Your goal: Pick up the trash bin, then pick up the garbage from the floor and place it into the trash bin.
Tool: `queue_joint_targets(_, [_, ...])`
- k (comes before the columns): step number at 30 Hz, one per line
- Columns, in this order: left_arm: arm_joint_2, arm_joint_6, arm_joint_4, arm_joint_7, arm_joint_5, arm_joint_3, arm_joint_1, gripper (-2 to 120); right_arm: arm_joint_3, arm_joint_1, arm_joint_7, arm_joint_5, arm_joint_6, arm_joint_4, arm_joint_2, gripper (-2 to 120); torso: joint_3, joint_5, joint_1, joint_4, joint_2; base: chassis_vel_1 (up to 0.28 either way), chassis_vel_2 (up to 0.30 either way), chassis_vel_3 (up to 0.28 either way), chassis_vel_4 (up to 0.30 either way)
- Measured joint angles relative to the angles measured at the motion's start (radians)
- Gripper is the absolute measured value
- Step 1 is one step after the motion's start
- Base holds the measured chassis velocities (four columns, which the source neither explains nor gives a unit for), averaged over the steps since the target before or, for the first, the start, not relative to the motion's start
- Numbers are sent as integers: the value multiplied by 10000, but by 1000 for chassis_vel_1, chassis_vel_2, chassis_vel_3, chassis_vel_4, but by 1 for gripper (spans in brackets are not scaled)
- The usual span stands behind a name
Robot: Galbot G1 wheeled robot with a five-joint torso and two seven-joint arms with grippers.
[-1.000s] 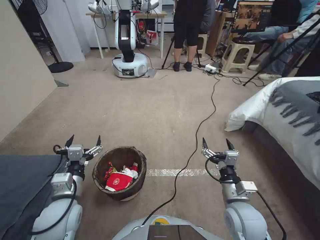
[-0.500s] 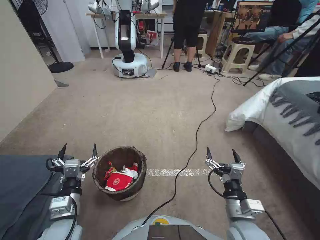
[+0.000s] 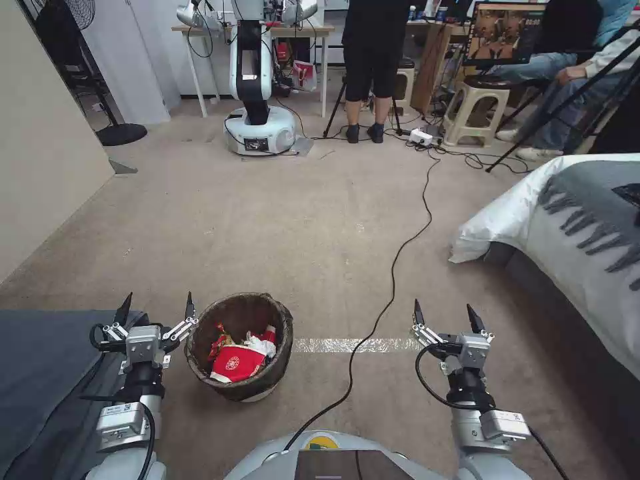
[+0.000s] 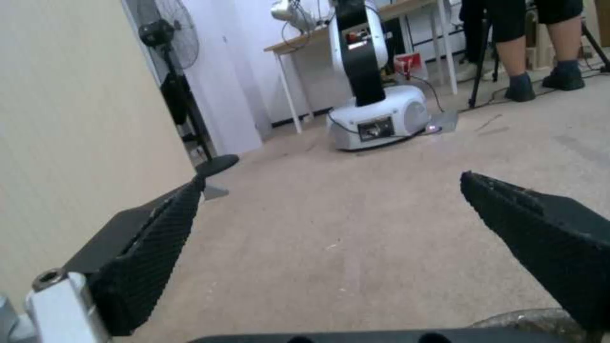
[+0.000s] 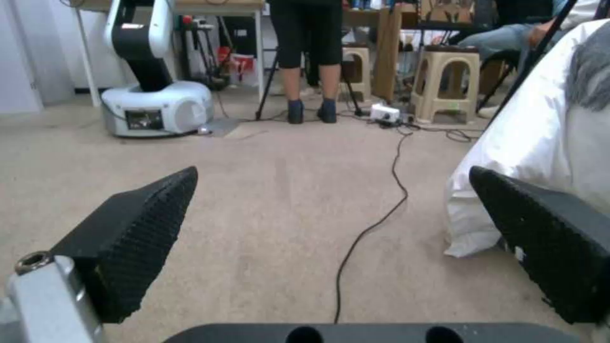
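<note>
Between two spread claws (image 3: 156, 306) (image 3: 445, 310), round bag-lined trash bin (image 3: 277, 373) holds crumpled garbage (image 3: 238, 360).

text: none legible | red cup (image 3: 237, 363): round emblem, unreadable | monitor (image 3: 503, 30): digits unreadable

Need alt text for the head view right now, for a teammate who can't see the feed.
The trash bin, dark-lined and holding a red-and-white paper cup and wrappers, stands on the beige carpet just ahead. The left gripper hovers beside it, the right gripper farther off, both jaws open. A black cable crosses the floor between them.
</note>
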Motion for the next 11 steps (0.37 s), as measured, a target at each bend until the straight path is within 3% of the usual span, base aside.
queue_joint_targets(11, [5, 39, -7, 5, -20, 2, -14, 100, 0, 14, -2, 0, -2, -1, -1, 100, 0, 0, 0, 0, 0, 0, 0, 0, 0])
